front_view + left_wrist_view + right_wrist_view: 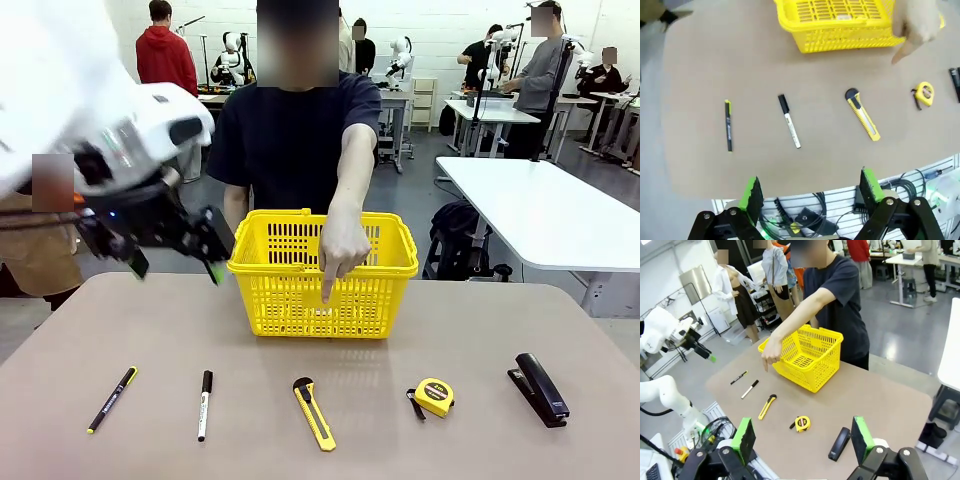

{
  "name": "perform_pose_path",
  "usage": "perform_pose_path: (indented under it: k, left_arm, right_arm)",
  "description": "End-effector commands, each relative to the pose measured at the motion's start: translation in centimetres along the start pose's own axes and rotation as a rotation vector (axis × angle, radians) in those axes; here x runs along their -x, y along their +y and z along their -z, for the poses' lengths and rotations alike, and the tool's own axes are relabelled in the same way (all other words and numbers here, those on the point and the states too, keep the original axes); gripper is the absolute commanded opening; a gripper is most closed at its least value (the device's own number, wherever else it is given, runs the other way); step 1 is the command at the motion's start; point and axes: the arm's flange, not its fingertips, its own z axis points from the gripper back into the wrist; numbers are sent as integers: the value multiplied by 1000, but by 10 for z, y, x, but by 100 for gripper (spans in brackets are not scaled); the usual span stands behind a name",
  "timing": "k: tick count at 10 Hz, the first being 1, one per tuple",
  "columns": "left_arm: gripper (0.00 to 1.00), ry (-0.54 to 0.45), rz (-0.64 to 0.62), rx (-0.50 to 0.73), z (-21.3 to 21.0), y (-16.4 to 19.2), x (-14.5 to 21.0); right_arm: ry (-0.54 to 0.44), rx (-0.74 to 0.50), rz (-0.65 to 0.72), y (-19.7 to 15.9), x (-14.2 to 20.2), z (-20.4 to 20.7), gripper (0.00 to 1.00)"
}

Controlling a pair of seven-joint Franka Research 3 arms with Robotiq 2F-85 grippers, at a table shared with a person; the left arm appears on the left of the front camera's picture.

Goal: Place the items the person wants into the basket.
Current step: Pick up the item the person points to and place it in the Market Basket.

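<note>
Utility knife [314, 413], yellow and black, lies in the near row on the surface [120, 320], between the white marker [204, 404] and the round tape measure [435, 396]. Behind it stands the yellow basket [280, 300]; the person's hand [343, 245] points down before its front wall. Left end effector [178, 268], jaws wide and empty, hangs raised at left; right end effector [803, 432] is likewise wide.

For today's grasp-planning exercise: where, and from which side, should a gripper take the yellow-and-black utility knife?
Probably the middle of the yellow-and-black utility knife, from straight above, jaws across its narrow width: it lies flat on the brown table with bare space either side.
</note>
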Motion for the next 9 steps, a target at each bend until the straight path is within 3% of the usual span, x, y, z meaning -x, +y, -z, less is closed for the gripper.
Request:
perform_pose_path:
  k: [1, 3, 4, 9]
  left_arm:
    - [100, 11, -22, 33, 13, -5, 4]
    - [100, -8, -61, 80, 7, 9, -2]
    - [100, 27, -20, 26, 19, -8, 5]
    - [100, 27, -20, 26, 19, -8, 5]
  right_arm:
    - [-12, -22, -12, -1, 0, 1, 100]
    - [-12, -22, -12, -1, 0, 1, 100]
    - [-12, -22, -12, -1, 0, 1, 100]
    - [-12, -22, -12, -1, 0, 1, 100]
